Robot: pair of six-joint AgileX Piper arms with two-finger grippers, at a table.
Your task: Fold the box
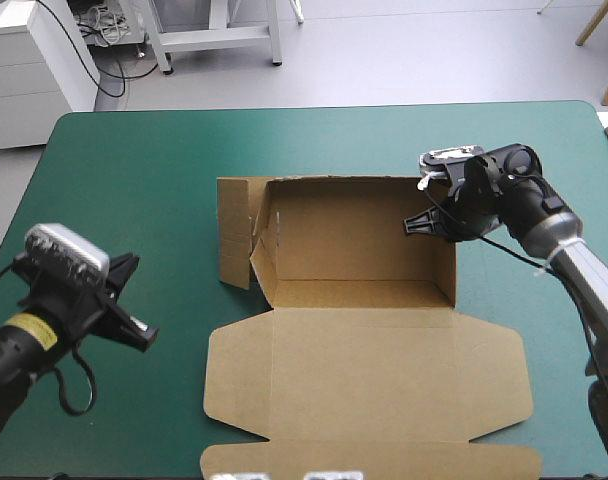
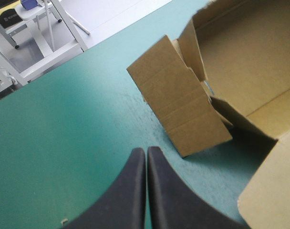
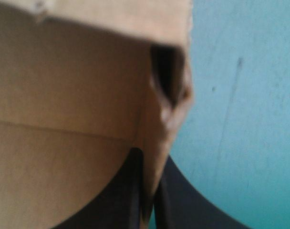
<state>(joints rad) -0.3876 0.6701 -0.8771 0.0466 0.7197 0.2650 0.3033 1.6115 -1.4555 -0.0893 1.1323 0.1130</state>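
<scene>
Right gripper (image 1: 425,222) is clamped on the right wall of the box (image 1: 364,330), centre frame; left gripper (image 2: 146,151), pinched shut and empty, is best brought to the splayed left panel (image 1: 236,232).

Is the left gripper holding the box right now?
No, the left gripper has its fingers shut on nothing, over the bare teal-green cover and short of the box.

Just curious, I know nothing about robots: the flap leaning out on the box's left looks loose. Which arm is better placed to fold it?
Probably left: the left tool, shut and empty, points at that flap. The right tool is shut on the box's opposite wall.
</scene>
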